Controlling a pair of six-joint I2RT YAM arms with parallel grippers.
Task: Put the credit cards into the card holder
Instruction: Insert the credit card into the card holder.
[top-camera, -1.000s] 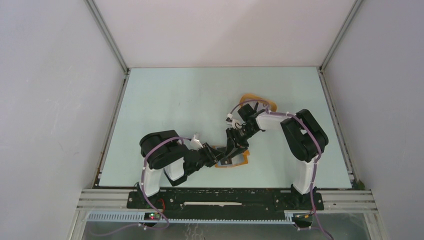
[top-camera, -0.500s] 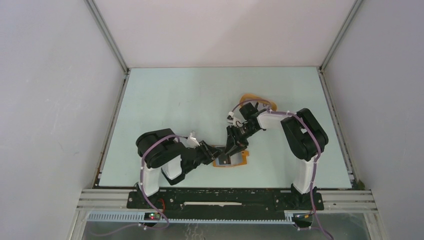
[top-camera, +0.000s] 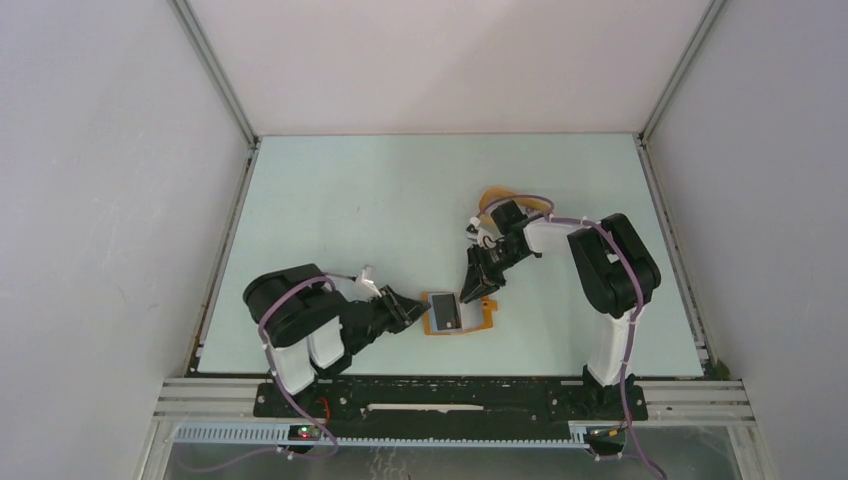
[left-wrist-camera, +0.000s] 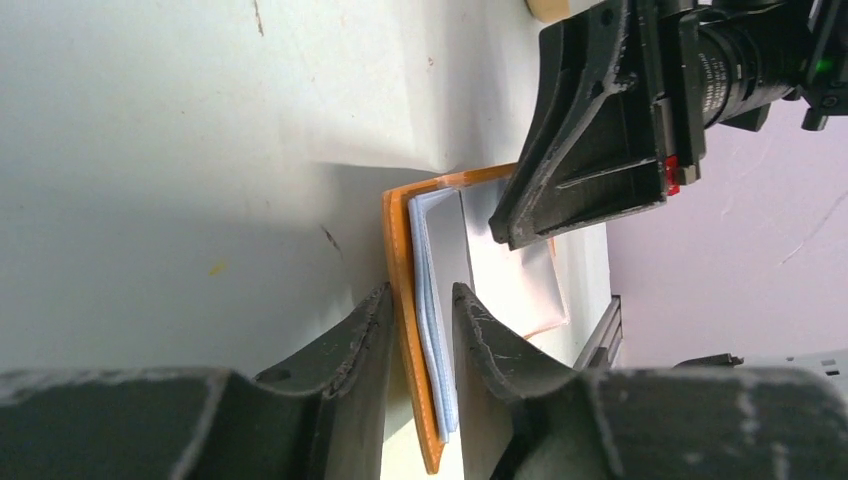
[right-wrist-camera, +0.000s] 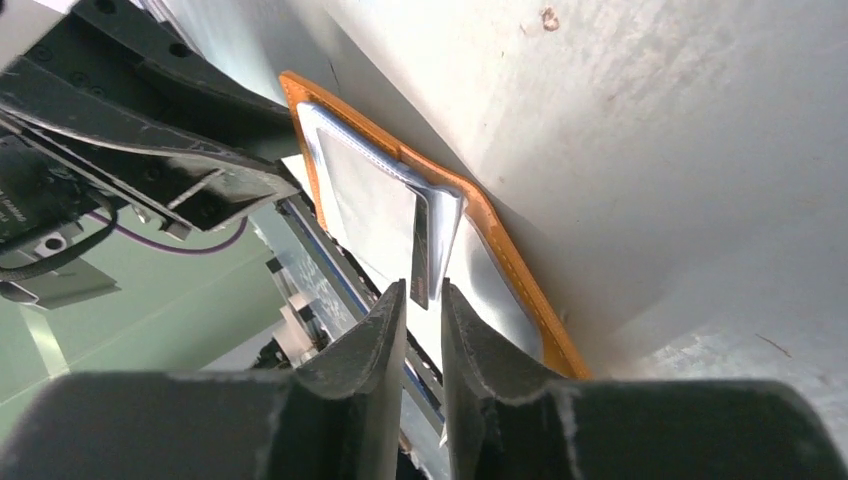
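The orange-brown card holder (top-camera: 487, 313) lies open near the table's front, with grey credit cards (top-camera: 447, 312) on it. My left gripper (top-camera: 418, 311) is part open at its left edge. In the left wrist view the holder's orange flap (left-wrist-camera: 398, 250) and the pale cards (left-wrist-camera: 440, 260) sit between that gripper's (left-wrist-camera: 420, 295) fingers. My right gripper (top-camera: 468, 296) hangs over the holder's far right corner. In the right wrist view, one credit card with a black stripe (right-wrist-camera: 425, 250) stands tilted out of the holder (right-wrist-camera: 500, 250). That gripper's (right-wrist-camera: 423, 290) narrow jaws are closed round its near edge.
An oval orange-rimmed tray (top-camera: 500, 198) lies behind the right wrist, partly hidden by the arm. Grey walls stand along the table's left, right and back. The aluminium base rail (top-camera: 450, 400) runs along the near edge.
The right gripper shifted a little over the holder, and its jaws narrowed. The left arm shifted left, leaving the holder behind, so the cards now show from above.
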